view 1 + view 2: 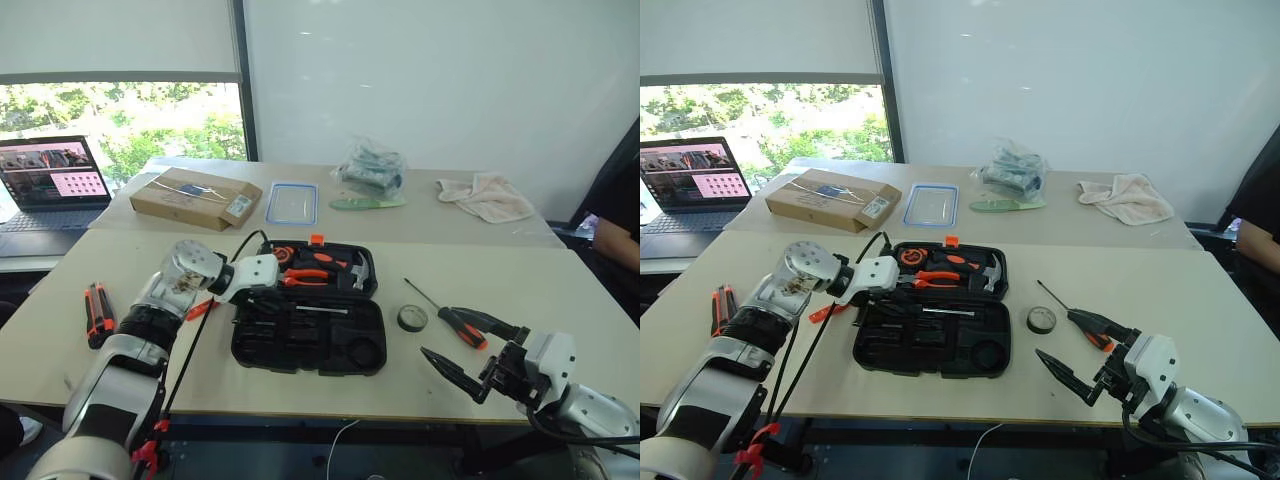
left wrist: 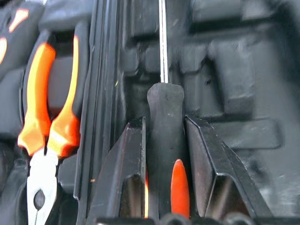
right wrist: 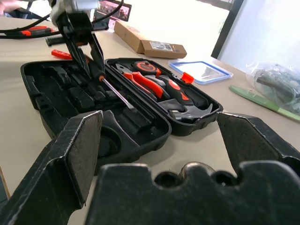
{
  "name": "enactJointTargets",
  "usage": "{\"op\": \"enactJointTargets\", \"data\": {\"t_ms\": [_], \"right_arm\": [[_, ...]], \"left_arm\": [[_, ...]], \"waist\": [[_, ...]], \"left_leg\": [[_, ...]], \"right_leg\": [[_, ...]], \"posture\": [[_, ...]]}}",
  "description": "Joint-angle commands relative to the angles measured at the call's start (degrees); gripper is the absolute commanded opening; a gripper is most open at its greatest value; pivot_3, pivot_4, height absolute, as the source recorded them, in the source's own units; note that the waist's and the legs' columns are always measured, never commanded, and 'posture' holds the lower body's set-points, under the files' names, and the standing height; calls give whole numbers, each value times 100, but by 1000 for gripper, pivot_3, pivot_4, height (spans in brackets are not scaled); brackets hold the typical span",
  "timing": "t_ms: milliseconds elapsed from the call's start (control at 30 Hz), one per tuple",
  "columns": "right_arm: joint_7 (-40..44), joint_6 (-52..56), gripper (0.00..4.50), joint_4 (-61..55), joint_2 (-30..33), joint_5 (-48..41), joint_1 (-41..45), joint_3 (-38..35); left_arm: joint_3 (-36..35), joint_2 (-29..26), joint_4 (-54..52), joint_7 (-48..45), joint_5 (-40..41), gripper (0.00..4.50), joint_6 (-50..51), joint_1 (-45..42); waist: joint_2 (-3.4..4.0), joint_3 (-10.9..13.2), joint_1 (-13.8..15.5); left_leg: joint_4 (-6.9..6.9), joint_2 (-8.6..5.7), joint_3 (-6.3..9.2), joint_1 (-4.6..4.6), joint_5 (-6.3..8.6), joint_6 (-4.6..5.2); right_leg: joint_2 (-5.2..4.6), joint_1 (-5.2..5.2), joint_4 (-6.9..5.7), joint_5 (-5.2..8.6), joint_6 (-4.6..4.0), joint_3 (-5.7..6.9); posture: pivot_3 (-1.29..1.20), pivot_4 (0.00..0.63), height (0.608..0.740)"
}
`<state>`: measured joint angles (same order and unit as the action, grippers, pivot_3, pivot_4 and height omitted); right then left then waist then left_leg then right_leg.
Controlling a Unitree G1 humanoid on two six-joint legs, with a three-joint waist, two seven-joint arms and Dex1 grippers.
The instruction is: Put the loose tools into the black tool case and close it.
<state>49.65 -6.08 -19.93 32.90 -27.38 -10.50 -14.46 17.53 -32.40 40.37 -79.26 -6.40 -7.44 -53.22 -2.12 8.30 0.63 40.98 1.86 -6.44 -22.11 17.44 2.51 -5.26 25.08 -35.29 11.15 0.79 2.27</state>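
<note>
Surface: two pale beige tables [image 1: 300,400] set end to end, smooth matte tops, before a white wall and a window with greenery.

Left of the far table: open laptop [image 1: 50,183]. Far table: flat brown cardboard box [image 1: 194,197]; clear blue-rimmed lid [image 1: 292,203]; crumpled plastic bag [image 1: 368,168]; rumpled cream cloth [image 1: 489,196].

Near table, left: orange-black utility knife [image 1: 97,313], ribbed grip, lying flat; slim all-orange tester screwdriver [image 1: 823,313], partly hidden behind the arm.

Left gripper [image 3: 89,63]: over the case's front half, jaws narrow and clamped on the black-and-orange handle of a screwdriver [image 2: 165,140], steel shaft running across the recesses.

Centre: black tool case [image 1: 310,345], moulded plastic, rounded corners, lying open, small orange latch at the far edge; rear half holds orange-handled pliers [image 2: 44,117], hammer and tape measure (all seated).

Right of case: small black tape roll [image 1: 412,318]; second screwdriver [image 1: 448,314], lying flat.

Right gripper [image 1: 475,350]: jaws wide, empty, near the table's front edge, just beside that screwdriver's handle
</note>
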Motion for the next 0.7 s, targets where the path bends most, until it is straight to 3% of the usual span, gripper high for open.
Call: {"op": "enactJointTargets", "data": {"t_ms": [33,667,700], "right_arm": [[-111,60,4500,-314,-7,-118,-32,-96],[226,566,4500,-745,228,-336,-236,165],[224,583,4500,-764,226,-340,-251,164]], "left_arm": [[59,121,231,265,-184,787,-71,-312],[186,621,566,544,-442,787,-381,-549],[154,610,540,601,-444,1286,-429,-547]], "waist": [[0,0,21],[0,0,171],[0,0,175]], "left_leg": [[2,-1,0,0,1,1],[43,-3,13,-13,17,29],[46,-3,14,-17,19,32]], "right_leg": [[-1,-1,0,0,1,2],[-8,-15,3,-8,15,4],[-8,-15,5,-9,16,4]], "posture": [[0,150,740],[0,150,740],[0,150,740]]}}
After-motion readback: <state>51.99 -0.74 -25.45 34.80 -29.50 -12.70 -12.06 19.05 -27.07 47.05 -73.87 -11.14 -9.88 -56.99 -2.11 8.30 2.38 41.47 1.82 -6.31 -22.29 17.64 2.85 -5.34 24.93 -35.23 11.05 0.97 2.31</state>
